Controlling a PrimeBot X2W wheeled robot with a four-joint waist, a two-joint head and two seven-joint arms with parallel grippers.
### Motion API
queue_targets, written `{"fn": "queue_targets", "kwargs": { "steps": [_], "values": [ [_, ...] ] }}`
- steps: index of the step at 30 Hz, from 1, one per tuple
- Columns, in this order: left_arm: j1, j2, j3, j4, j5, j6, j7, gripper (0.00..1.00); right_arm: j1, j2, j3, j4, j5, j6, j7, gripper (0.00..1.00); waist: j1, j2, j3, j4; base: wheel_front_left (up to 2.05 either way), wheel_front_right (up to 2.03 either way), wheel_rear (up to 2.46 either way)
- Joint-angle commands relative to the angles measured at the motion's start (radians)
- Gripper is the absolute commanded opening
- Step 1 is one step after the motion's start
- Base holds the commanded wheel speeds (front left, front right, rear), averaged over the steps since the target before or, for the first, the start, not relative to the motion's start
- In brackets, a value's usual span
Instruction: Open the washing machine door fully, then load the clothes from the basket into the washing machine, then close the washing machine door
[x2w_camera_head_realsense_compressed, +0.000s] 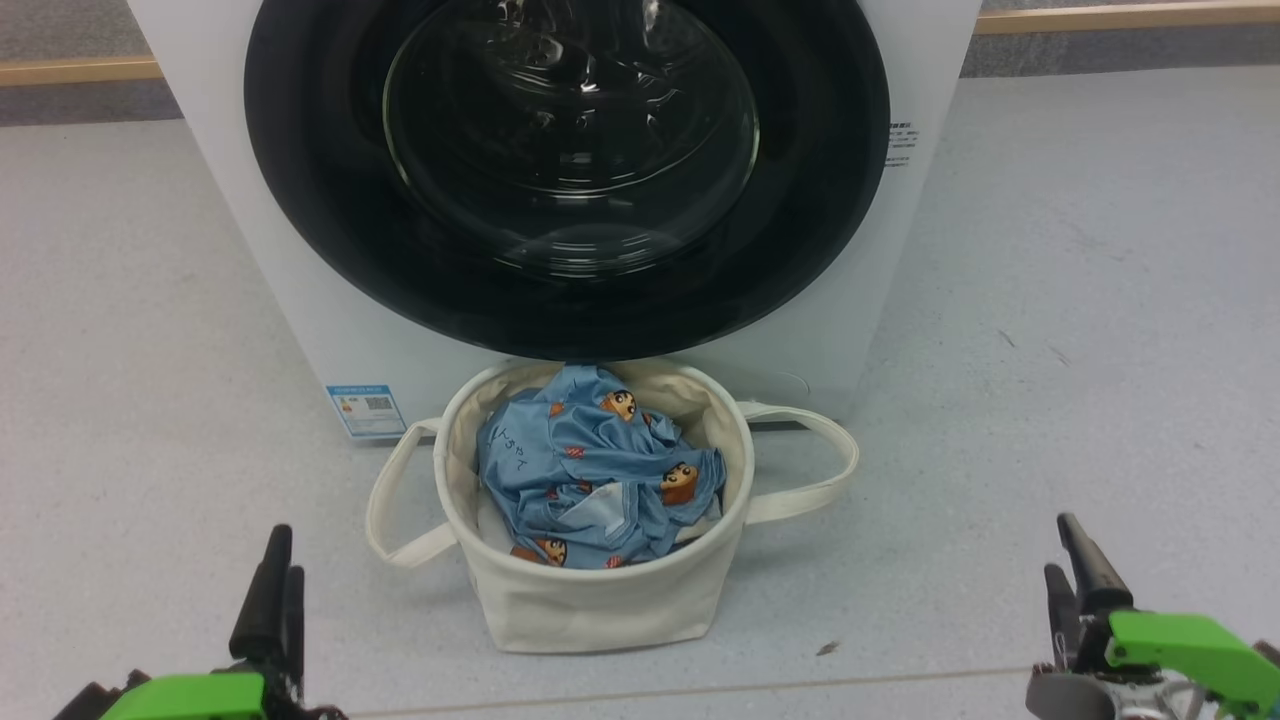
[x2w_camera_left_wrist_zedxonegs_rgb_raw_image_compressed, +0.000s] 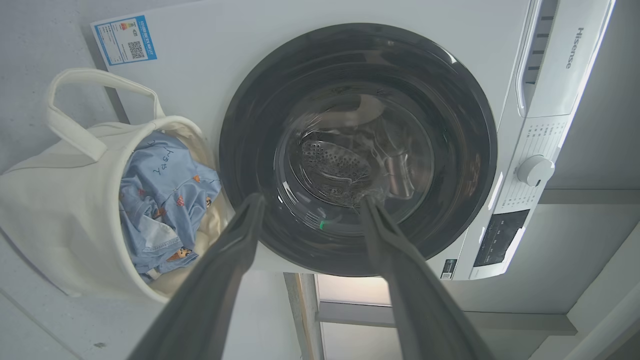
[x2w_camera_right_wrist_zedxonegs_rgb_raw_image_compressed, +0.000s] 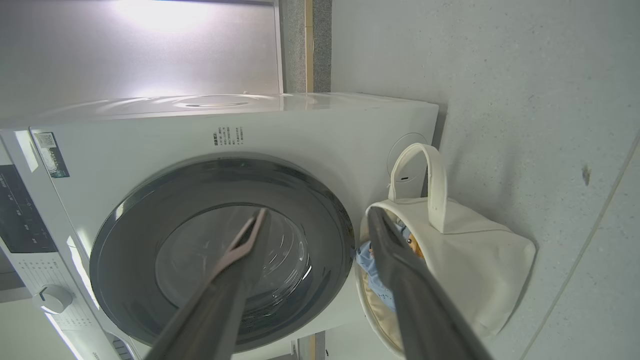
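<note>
A: Which way did the door face?

B: Straight at the robot. It sat shut, flat against the front of the washer.

A: And the clothes?

B: Crumpled in the basket, piled highest at the back, the side nearest the washer. The basket stood upright on the floor, mouth up, just in front of the washer and below the door's lower edge.

A: Any long axis to speak of?

B: The basket was round, but its two handles stuck out left and right. So the whole thing ran along the washer's front, and the left handle came near the blue sticker.

A: How much room was there?

B: Bare floor lay on both sides of the basket and between it and the grippers. In the head view the door's lower edge overlapped the basket's back rim; I could not tell whether they touched.

A: The grippers?

B: The left gripper was low on the left and the right gripper low on the right. Both were well apart from the basket and pointed toward the washer. In each wrist view the fingers stood wide apart, gripping nothing
</note>
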Motion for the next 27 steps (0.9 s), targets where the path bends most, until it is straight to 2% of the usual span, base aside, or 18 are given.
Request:
{"fn": "queue_targets", "kwargs": {
  "steps": [1,9,10,16,19,27],
  "values": [
    [-0.055,0.028,0.01,-0.038,0.017,-0.008,-0.009,1.0,-0.062,-0.016,0.013,-0.032,-0.02,0.0,-0.01,1.0,0.0,0.0,0.0,0.001,0.0,0.0,0.0],
    [-0.061,0.071,-0.037,-0.039,0.133,-0.019,-0.055,1.0,-0.08,-0.039,0.042,-0.043,-0.178,0.0,-0.038,1.0,0.0,0.0,-0.004,0.006,0.0,0.0,0.0],
    [-0.064,0.086,-0.051,-0.038,0.17,-0.021,-0.071,1.0,-0.082,-0.044,0.048,-0.048,-0.24,0.0,-0.044,1.0,0.0,0.0,-0.005,0.007,0.0,0.0,0.0],
    [-0.072,0.139,-0.103,-0.033,0.335,-0.013,-0.109,1.0,-0.09,-0.047,0.063,-0.055,-0.394,0.0,-0.061,1.0,0.0,0.0,-0.008,0.01,0.0,0.0,0.0],
    [-0.082,0.152,-0.126,-0.033,0.421,0.001,-0.124,1.0,-0.093,-0.05,0.078,-0.072,-0.507,0.0,-0.073,1.0,0.0,0.0,-0.009,0.014,0.0,0.0,0.0],
    [-0.095,0.161,-0.119,-0.044,0.527,0.009,-0.145,1.0,-0.093,-0.049,0.098,-0.103,-0.629,0.0,-0.094,1.0,0.0,0.0,-0.008,0.019,0.0,0.0,0.0]
  ]
}}
